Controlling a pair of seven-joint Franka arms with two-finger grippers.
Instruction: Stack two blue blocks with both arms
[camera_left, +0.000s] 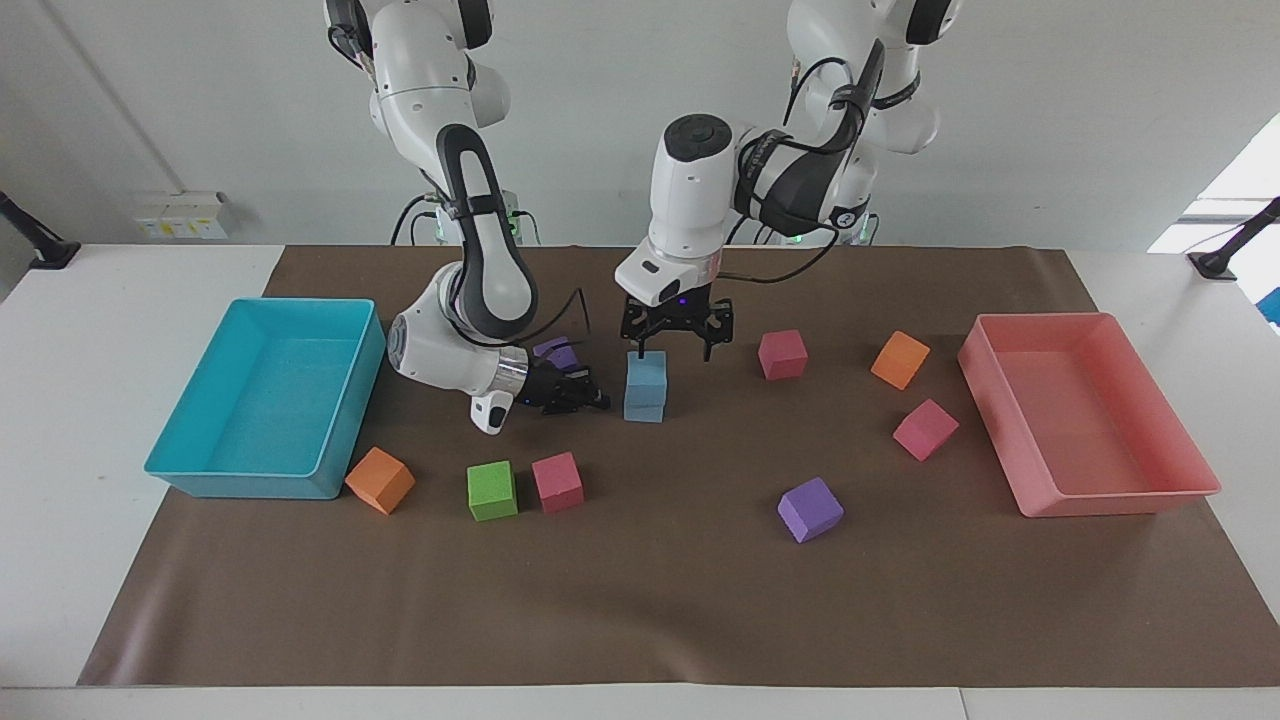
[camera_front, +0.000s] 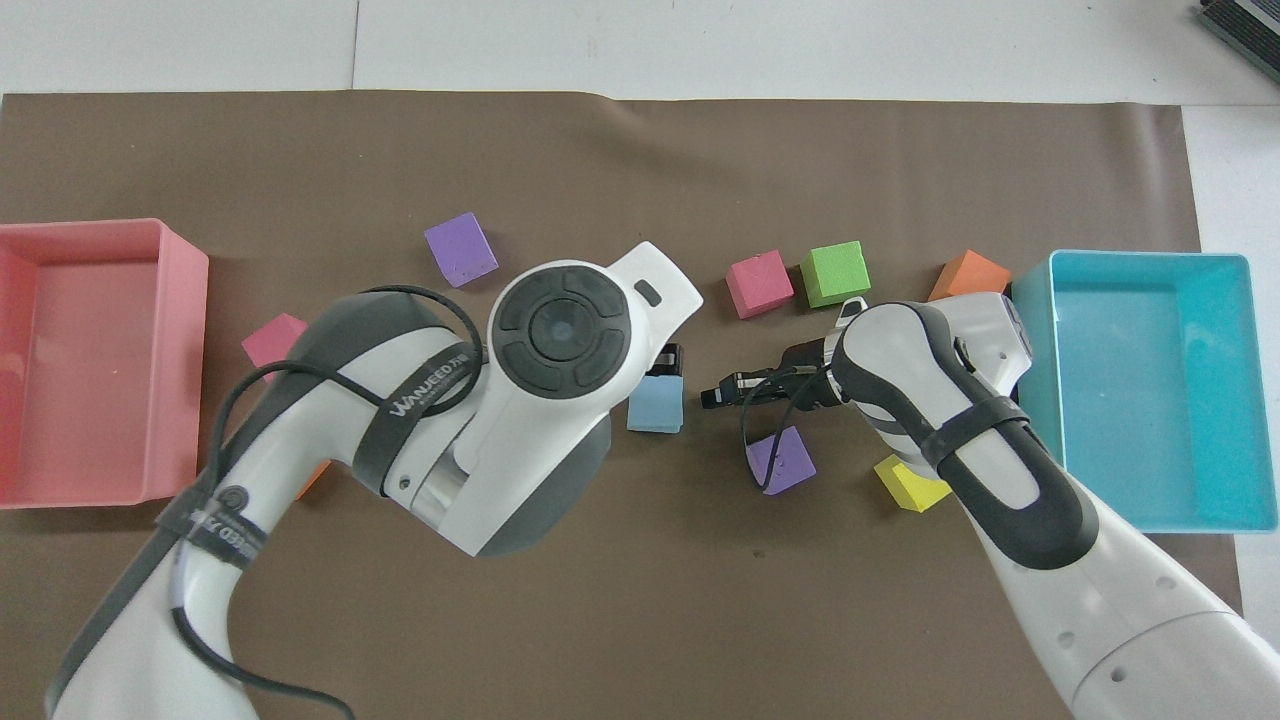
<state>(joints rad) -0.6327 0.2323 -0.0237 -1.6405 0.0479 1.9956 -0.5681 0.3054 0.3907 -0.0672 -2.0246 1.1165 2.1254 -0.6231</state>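
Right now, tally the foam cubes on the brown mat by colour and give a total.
Light blue foam cubes: 2
Pink foam cubes: 3
Orange foam cubes: 2
Purple foam cubes: 2
Green foam cube: 1
Yellow foam cube: 1
Total: 11

Facing camera: high, across table (camera_left: 60, 330), looks toward robots, wide framing. Overhead camera: above robots' end, looks steeply down, closer. Both share brown mat (camera_left: 640, 600), both trays, scattered cubes.

The one word I can partly read is white lettering on the dark band of my left arm (camera_front: 425, 375), seen from overhead: it looks like "WANJEED", followed by characters too small to read.
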